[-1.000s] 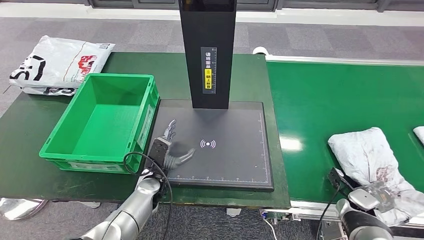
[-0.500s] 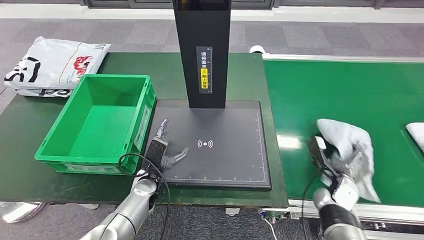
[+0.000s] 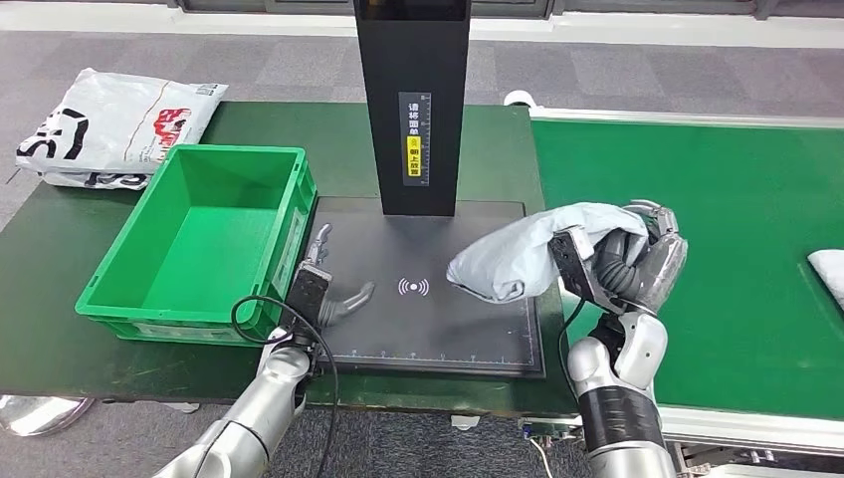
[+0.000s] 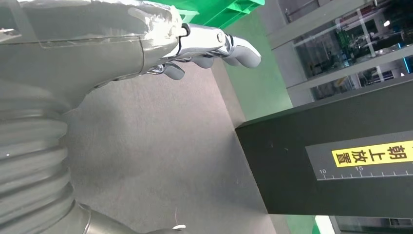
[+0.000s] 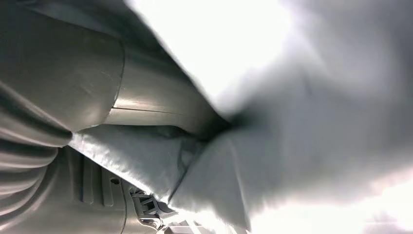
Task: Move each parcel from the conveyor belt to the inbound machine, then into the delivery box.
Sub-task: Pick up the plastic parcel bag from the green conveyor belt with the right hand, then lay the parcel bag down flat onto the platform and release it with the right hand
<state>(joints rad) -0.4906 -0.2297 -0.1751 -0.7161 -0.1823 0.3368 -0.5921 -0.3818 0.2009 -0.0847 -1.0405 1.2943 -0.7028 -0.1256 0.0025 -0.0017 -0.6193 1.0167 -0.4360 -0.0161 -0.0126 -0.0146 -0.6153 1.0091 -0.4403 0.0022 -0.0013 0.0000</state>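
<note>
— What's the parcel like?

— A soft, crumpled grey-white bag parcel [image 3: 523, 251], right of centre in the head view. The right robot hand [image 3: 637, 261] grasps its right end, fingers wrapped round the plastic, and the loose end droops left over the right part of the inbound machine's dark scan plate [image 3: 438, 329]. In the right wrist view the parcel [image 5: 302, 122] is a pale blur pressed against the hand; I can't make out more there.

— And the other hand?

— The left robot hand [image 3: 328, 289] sits over the plate's left edge, lower centre-left, released, fingers spread, holding nothing. The left wrist view shows its fingers [image 4: 229, 46] apart above the grey plate.

— What's around?

— The machine's black column [image 3: 413, 105] rises at the plate's far edge, top centre. Left of the plate stands the green delivery box [image 3: 119, 299] on the dark green tabletop [image 3: 60, 249]. A white printed bag [image 3: 109, 124] lies upper left. The green conveyor belt [image 3: 717, 199] fills the right side, with another white parcel [image 3: 828, 271] at the right edge.
</note>
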